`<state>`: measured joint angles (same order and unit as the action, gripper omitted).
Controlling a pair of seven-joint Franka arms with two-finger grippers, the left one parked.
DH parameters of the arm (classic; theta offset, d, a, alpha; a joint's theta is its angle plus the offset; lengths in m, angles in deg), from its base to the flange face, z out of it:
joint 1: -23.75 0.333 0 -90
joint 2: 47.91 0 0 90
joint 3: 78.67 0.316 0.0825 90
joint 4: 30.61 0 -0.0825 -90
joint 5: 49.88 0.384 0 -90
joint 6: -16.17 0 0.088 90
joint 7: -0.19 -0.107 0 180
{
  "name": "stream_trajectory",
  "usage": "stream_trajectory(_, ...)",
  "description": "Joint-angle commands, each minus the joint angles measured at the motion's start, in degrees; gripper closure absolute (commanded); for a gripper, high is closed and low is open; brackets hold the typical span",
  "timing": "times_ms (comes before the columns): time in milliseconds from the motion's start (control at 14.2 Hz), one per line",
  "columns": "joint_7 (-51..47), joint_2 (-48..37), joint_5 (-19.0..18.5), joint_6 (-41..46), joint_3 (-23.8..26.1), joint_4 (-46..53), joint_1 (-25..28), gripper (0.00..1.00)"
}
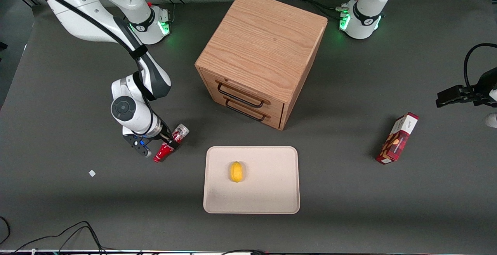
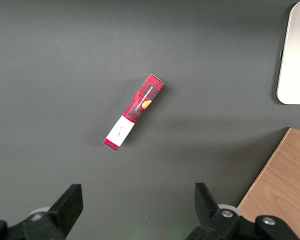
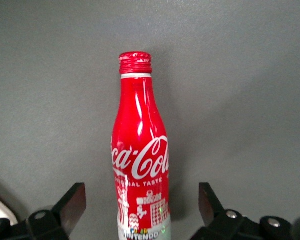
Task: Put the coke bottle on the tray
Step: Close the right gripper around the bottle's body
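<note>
The coke bottle (image 1: 170, 145) is a slim red bottle with white script. It lies on its side on the dark table, red cap toward the front camera, silver base toward the cabinet. The right gripper (image 1: 165, 141) is low over it, open, with one finger on each side of the bottle's lower body and not touching it. In the right wrist view the bottle (image 3: 140, 150) lies between the spread fingers (image 3: 72, 202) of the gripper (image 3: 140, 206). The cream-beige tray (image 1: 271, 193) lies flat beside the bottle, toward the parked arm's end.
A yellow lemon-like fruit (image 1: 236, 171) lies on the tray. A wooden two-drawer cabinet (image 1: 264, 57) stands farther from the front camera than the tray. A red snack box (image 1: 397, 137) lies toward the parked arm's end, also in the left wrist view (image 2: 135, 111). A white scrap (image 1: 92, 173) lies near the bottle.
</note>
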<state>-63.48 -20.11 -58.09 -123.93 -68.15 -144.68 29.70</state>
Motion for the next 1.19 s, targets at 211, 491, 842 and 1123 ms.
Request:
stream_trajectory(211,-4.53,5.15,-4.09,-2.80,-0.14,3.06,0.38,0.00)
stream_trajectory(491,-6.46,6.56,-6.11,-3.50,-0.14,3.50,0.38,0.00)
stream_trajectory(842,-6.47,7.17,-6.20,-3.77,-0.14,3.94,0.38,0.00)
stream_trajectory(1123,-7.52,7.00,-6.29,-3.77,-0.14,3.86,0.38,0.96)
